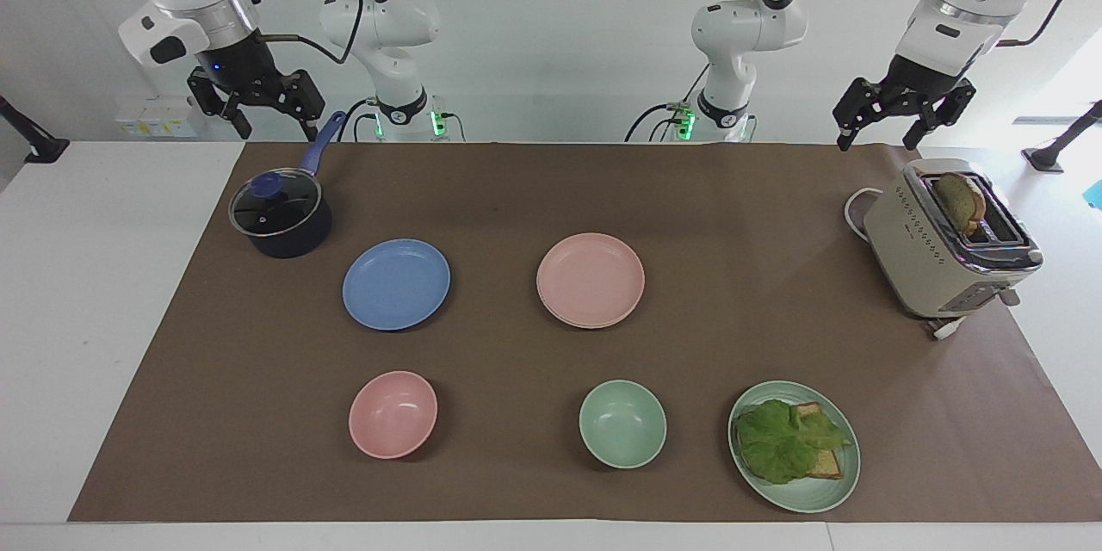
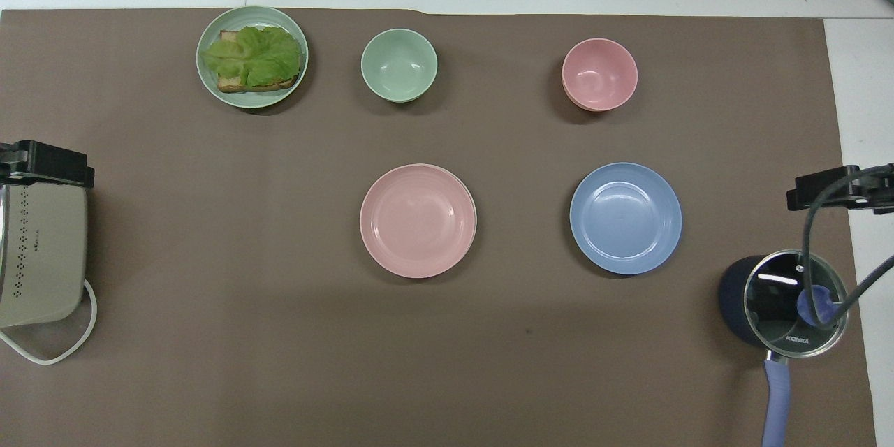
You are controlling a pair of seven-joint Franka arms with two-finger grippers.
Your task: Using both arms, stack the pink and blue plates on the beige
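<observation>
I see the pink plate (image 1: 591,279) at the centre of the facing view, lying flat on the brown mat (image 1: 551,189). It is pale, matte, round and shallow, and no other plate shows under it. The blue plate (image 1: 396,284) lies beside it at centre left of that frame, alone on the mat, medium blue and just as shallow; the two do not touch.

The right gripper (image 1: 274,127) hangs in the upper left of the facing view, near the dark saucepan (image 1: 280,215), its fingers spread and holding nothing. The left gripper (image 1: 876,136) hangs in the upper right, above the mat's corner near the toaster (image 1: 947,241), jaws apart and empty too. Both arms wait.

Along the bottom of the facing view I see a pink bowl (image 1: 393,413), a green bowl (image 1: 622,424) and a green plate (image 1: 809,495) with toast and lettuce.
</observation>
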